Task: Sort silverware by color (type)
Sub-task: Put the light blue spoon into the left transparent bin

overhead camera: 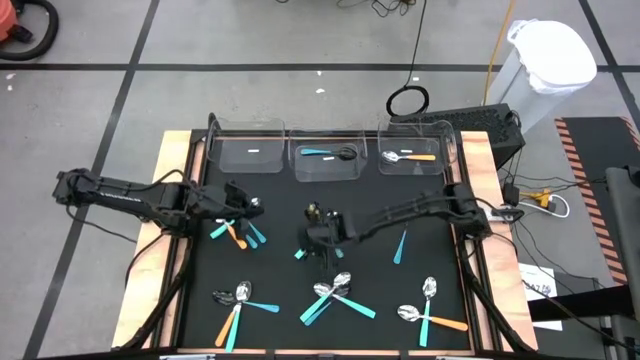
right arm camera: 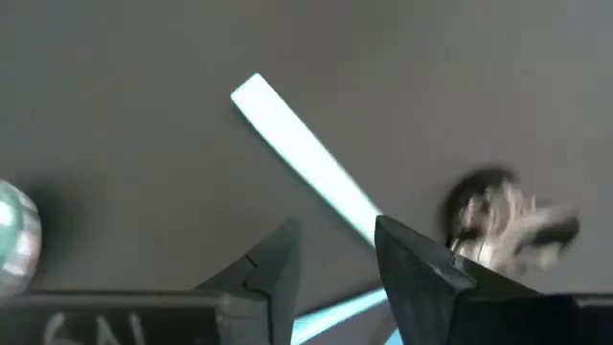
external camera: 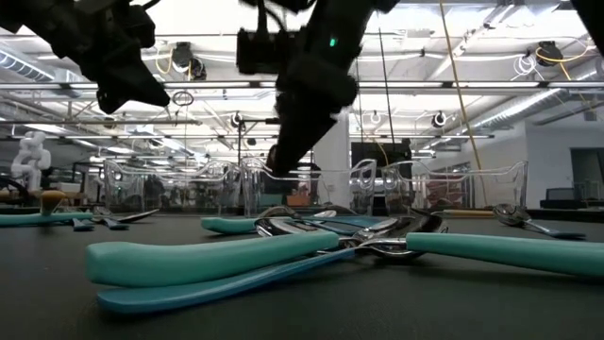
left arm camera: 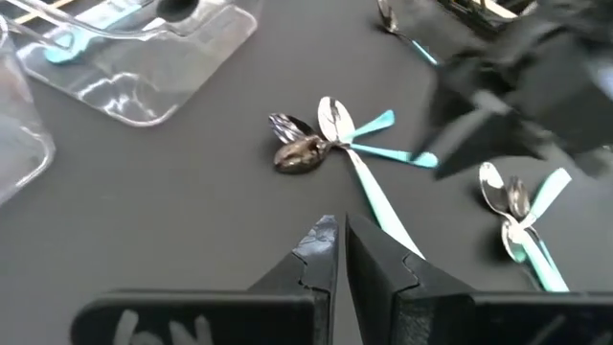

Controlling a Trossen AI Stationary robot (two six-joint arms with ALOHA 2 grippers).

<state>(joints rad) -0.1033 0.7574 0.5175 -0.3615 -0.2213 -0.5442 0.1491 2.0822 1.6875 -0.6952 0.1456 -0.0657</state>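
the tabletop (overhead camera: 275, 215) is a black mat framed by a pale wooden border, standing on a grey tiled floor (overhead camera: 250, 40) crossed by dark lines. three clear bins (overhead camera: 325, 160) line its far edge: the middle one holds a light blue utensil, the right one an orange-handled spoon, the left one looks bare but for a small label. the silverware (overhead camera: 335, 295) lies scattered in small clusters along the near half of the mat, teal, light blue and orange handles crossing, with another bunch by the left arm. the left hand (left arm camera: 337, 240) hovers above the mat at the left, fingers pressed together and pinching nothing. the right hand (right arm camera: 335, 259) sits low near the centre, fingers spread either side of a light blue handle (right arm camera: 302, 153), not gripping it. beyond, the low view shows an open hall with ceiling pipes and strip lights; a white bin (overhead camera: 545, 60) stands off the far right corner.
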